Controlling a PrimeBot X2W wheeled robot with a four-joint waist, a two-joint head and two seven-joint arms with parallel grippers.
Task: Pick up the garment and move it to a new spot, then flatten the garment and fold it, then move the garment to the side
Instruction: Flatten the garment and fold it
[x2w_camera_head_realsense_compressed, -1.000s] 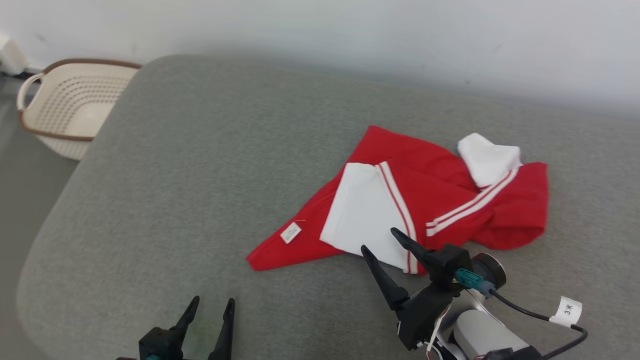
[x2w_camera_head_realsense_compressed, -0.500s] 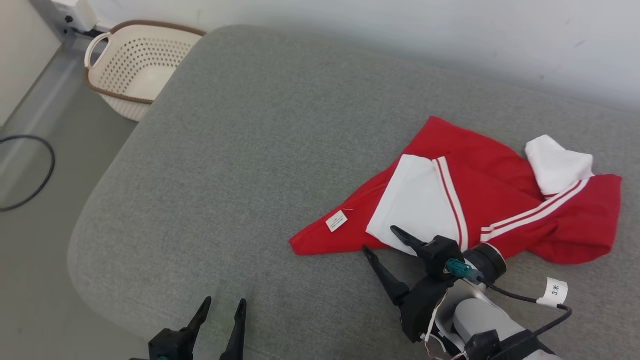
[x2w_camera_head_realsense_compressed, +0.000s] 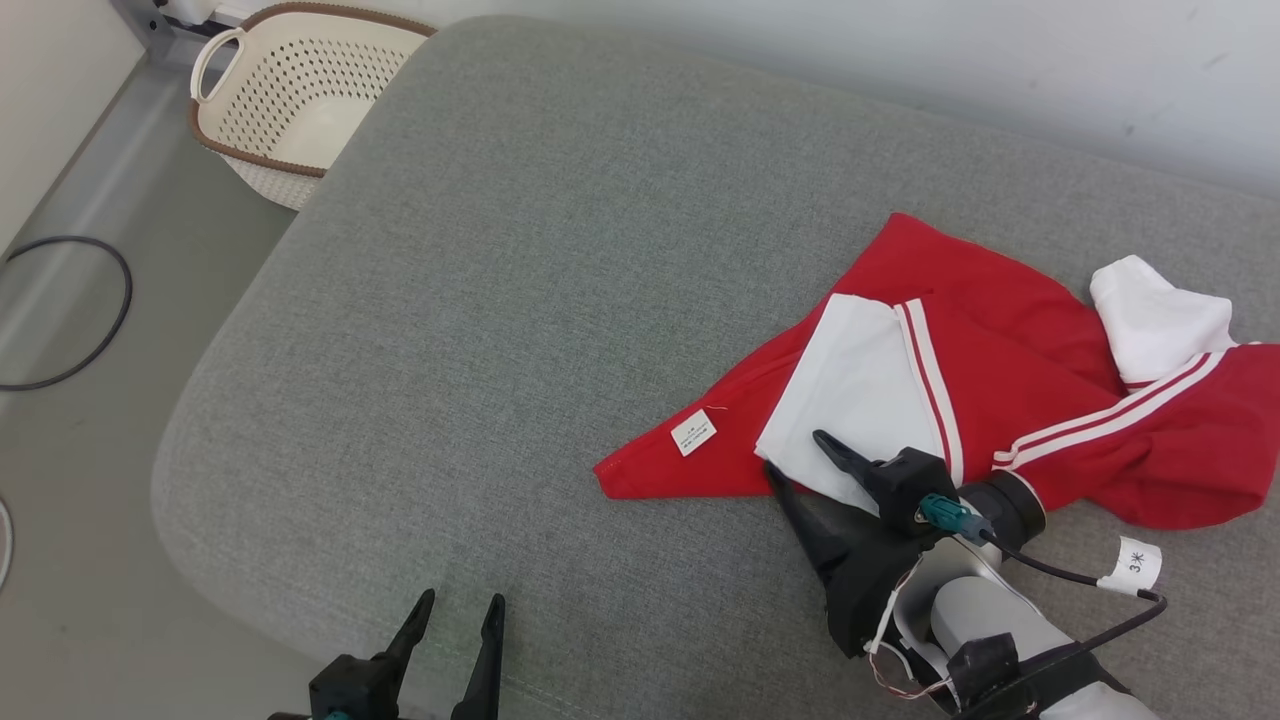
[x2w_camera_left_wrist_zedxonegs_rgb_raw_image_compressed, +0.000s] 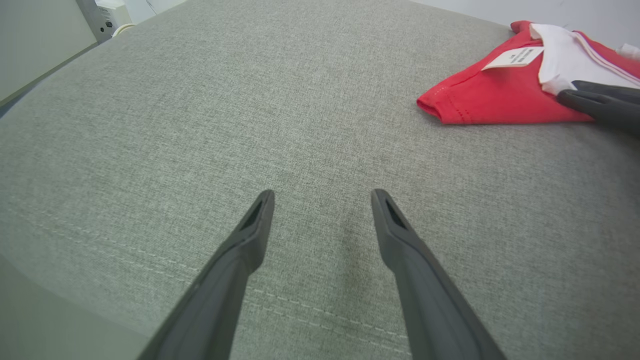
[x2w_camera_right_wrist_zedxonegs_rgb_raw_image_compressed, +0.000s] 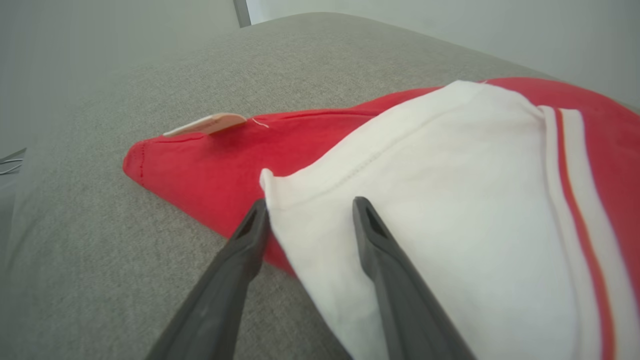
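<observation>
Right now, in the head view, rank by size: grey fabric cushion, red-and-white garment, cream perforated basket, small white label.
1. grey fabric cushion
2. red-and-white garment
3. cream perforated basket, farther away and partly hidden, so less sure
4. small white label

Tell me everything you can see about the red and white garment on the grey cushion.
The red garment with white panels and striped trim looks like soft knit fabric. It lies crumpled on the right part of the grey fabric cushion. A small white label sits near its pointed left corner. The open right gripper straddles the white panel's near edge.
</observation>
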